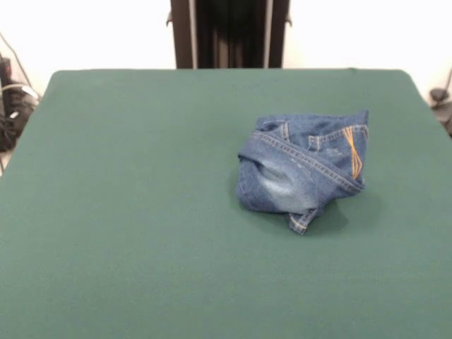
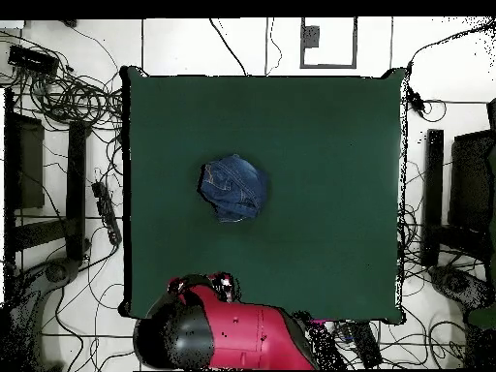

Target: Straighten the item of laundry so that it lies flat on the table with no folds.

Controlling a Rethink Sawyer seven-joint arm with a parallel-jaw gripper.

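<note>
The jeans (image 1: 304,166) lie crumpled in a tight bundle on the dark green table (image 1: 127,212), right of centre in the front view. An orange-stitched pocket faces up at the bundle's right, a faded whitish patch shows at its front, and a cuff sticks out at the bottom. In the overhead view the jeans (image 2: 234,188) sit left of the table's (image 2: 329,194) centre. The red arm (image 2: 237,334) is drawn back over its base, with my gripper (image 2: 221,284) at the table's bottom edge, well away from the jeans. It does not show in the front view.
The robot's black pedestal (image 1: 229,34) stands behind the table's far edge. Cables and black stands (image 2: 68,174) lie on the floor around the table. The jeans are the only thing on the cloth.
</note>
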